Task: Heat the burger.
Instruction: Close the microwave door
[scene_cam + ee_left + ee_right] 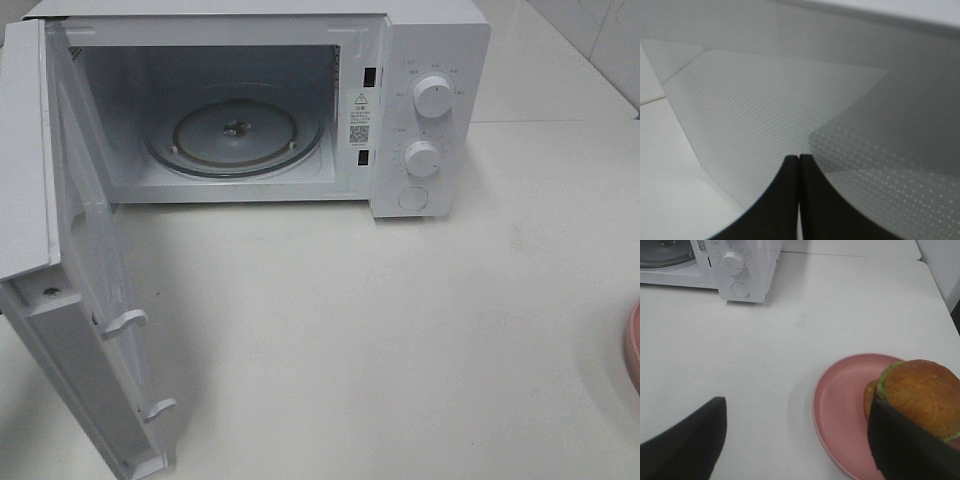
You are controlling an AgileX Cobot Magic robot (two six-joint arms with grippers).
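Already the microwave [250,110] stands on the white table [400,340] with its door [70,290] swung wide toward the left, showing the glass turntable [236,130] bare inside the cavity. Two round knobs [433,97] sit one above the other on the control panel at the right, with a round button below them. At the far right edge of the high view only a sliver of the pink plate [634,345] shows. From the right wrist view, the burger [917,397] lies tipped on its side on that plate [840,410], green lettuce showing along the bun's edge, well apart from the microwave. The right gripper [797,435] hangs over the table and plate with its dark fingers [687,442] spread wide, one near the burger and covering part of it; it grips nothing. The left gripper [798,197] has its jaws pressed together, empty, close against the dotted window of the door [765,115].
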